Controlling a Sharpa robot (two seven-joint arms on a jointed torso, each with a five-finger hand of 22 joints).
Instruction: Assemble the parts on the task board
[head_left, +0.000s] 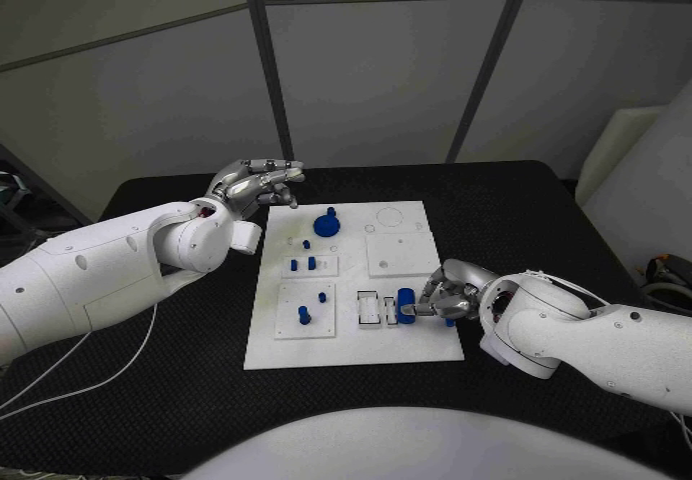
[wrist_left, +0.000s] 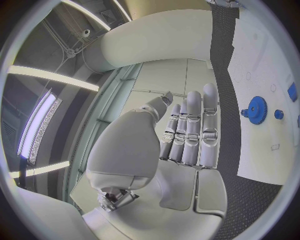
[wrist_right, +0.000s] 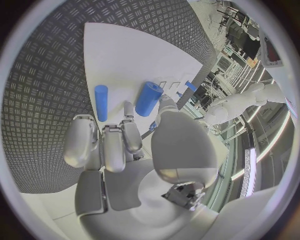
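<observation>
Seemingly light and rigid, the blue parts look like smooth plastic, so they should take a firm pinch without harm but could slip or roll between metal fingertips.

Head view: the board (head_left: 339, 340) lies mid-table. The right hand (head_left: 444, 296) rests at the board's 4 o'clock corner, fingertips at the near side of a blue cylinder (head_left: 407, 301) lying just beside two small white slots. Whether it truly pinches the cylinder or merely touches it, I cannot tell. The left hand (head_left: 257, 184) hovers off the board's 11 o'clock corner, fingers loosely bent, holding nothing. A blue gear (head_left: 326, 225) stands near 12 o'clock on the board, small pegs (head_left: 304, 264) stand around its middle, and another peg (head_left: 304, 315) stands at 8 o'clock.

Left wrist view: the left hand's fingers (wrist_left: 190, 130) lie straight and close together, empty, well apart from the gear (wrist_left: 256, 109) and a small peg (wrist_left: 279, 114) beside it.

Right wrist view: the right hand (wrist_right: 128, 145) is bent over the board, its fingertips near the thick cylinder (wrist_right: 149, 98), with a thinner cylinder (wrist_right: 101, 102) lying just beside. Contact is unclear.

Judging by shape, the thick cylinder is best taken across its middle, thumb opposite fingers, so it cannot roll away; the gear is better gripped by its hub than its toothed rim.
</observation>
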